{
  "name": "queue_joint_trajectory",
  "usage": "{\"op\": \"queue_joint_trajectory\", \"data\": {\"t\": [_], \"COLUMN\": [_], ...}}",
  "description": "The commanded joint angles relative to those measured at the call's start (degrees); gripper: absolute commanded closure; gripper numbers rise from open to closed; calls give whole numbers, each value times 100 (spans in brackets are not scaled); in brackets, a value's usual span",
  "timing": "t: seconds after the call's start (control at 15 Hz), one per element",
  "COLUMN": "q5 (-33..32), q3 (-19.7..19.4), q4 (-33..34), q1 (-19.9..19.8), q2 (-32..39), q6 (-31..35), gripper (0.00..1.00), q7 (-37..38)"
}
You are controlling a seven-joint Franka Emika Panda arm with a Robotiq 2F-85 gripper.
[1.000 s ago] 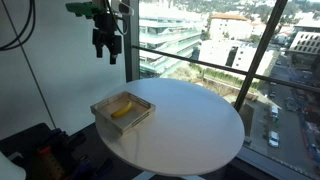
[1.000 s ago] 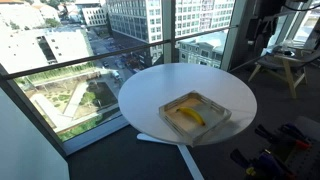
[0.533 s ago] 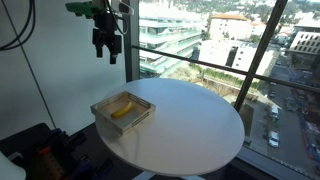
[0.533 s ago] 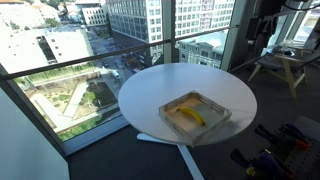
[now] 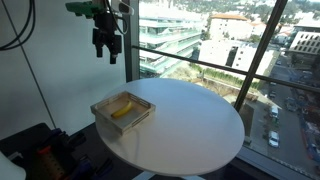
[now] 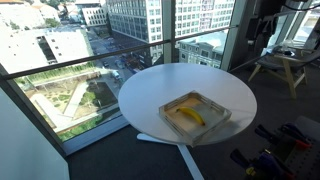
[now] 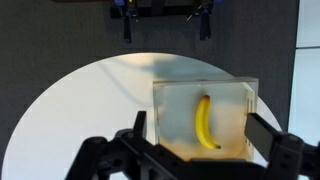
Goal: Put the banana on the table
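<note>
Banana (image 5: 121,110) lies in the tray (image 5: 137,120), not on the bare table (image 5: 195,125). We see the gripper (image 5: 106,50) high above the tray's far left side and well apart from it. Its fingers are spread wide with nothing between them.

Only the wrist view looks straight down. There the banana (image 7: 204,122) lies along the middle of the tray (image 7: 205,83), gently curved, and as far as we can tell it touches no wall. The gripper (image 7: 197,128) comes in from the bottom edge, with one finger on each side of the tray.

In an exterior view we get the tray (image 6: 215,102) and banana (image 6: 192,116) from the window-facing side. We cannot make out the gripper there against the dark column.

Edges: in the wrist view the tray's right wall sits close to the rim of the table (image 7: 90,110), with dark floor beyond. In both exterior views the tray occupies one side of the round top.

Open room: broad bare white surface lies left of the tray in the wrist view and right of it in an exterior view (image 5: 195,125).

Contents: the tray holds the banana only.
</note>
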Motion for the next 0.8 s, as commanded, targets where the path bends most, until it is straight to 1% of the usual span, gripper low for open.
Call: {"op": "queue_joint_trajectory", "data": {"t": [0.0,0.33,0.73], "q5": [14,15,-3], "q3": [39,31,43], "q4": [9,33,141], "q1": [-45,-26,26], "q2": [4,19,85], "q6": [-11,204,764], "gripper": [0,0,0], "q7": [-15,-119,-348]}}
